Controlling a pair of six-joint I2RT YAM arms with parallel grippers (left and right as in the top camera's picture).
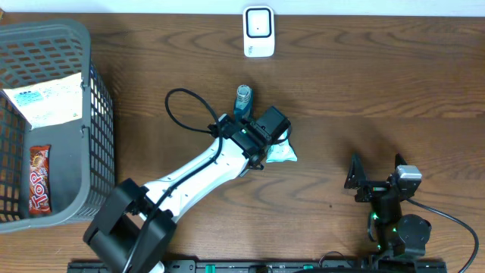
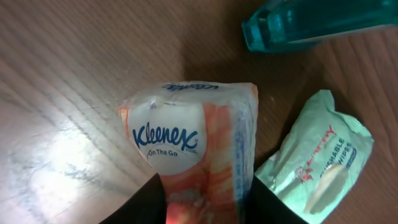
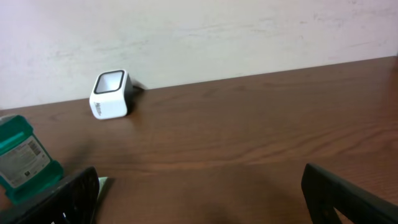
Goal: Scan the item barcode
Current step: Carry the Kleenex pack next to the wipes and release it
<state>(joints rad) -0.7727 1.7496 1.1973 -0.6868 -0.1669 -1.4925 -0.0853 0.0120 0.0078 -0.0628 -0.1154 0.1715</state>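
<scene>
At centre of the overhead frame, left gripper [image 2: 208,208] jaws partly open around tissue pack [image 2: 193,140]; wipes packet [image 2: 320,155] just beside it. Lower right: right gripper [image 1: 377,176] jaws fully open.

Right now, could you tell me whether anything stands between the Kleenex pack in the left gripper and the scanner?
Nearly: the teal bottle stands just beside the straight line from the Kleenex pack to the scanner, close to the pack. Beyond it, only bare table.
</scene>
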